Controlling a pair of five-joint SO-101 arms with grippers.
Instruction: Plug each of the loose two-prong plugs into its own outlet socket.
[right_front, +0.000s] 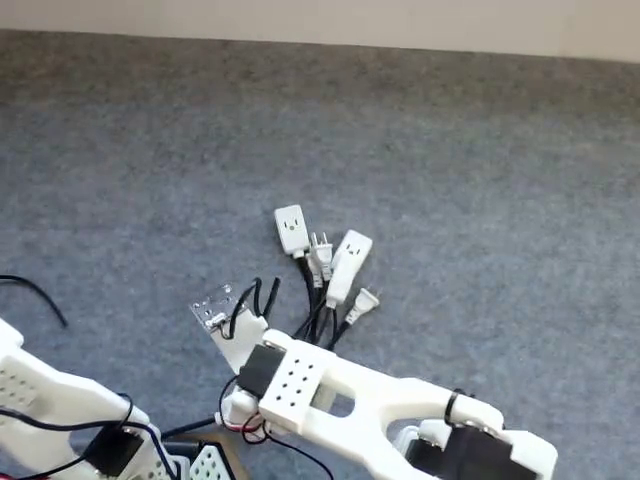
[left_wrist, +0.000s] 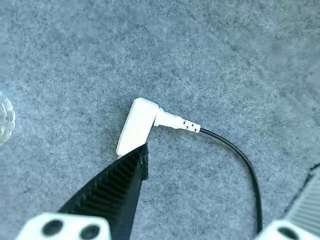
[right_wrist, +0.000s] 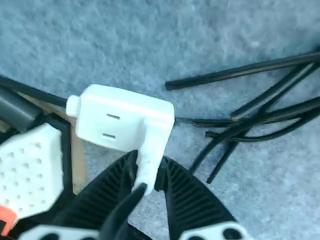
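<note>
Looking down in the high view, a bunch of black cords (right_front: 318, 318) fans upward from under a white arm (right_front: 360, 395) that enters from the lower right of the grey, carpet-like worktop (right_front: 480, 170). At the cord ends near the centre sit a square socket (right_front: 290, 228), a pronged plug (right_front: 320, 250) just right of it, a long socket (right_front: 350, 258) and, lower right, a small plug (right_front: 364, 300), close together but none joined. A second arm (right_front: 50, 410) fills the lower left corner. In the left wrist view the left gripper (left_wrist: 227, 165) has its fingers (left_wrist: 117, 192) spread wide, one black tip at the edge of a white block (left_wrist: 137, 125) lying at the frame's centre; plug or socket, I cannot tell. In the right wrist view the right gripper (right_wrist: 147, 167) has its fingers (right_wrist: 187, 192) pinching the white neck of a plug that sits in a socket (right_wrist: 120, 125), left of centre, its two slots facing the camera, with the black cords to the right.
</note>
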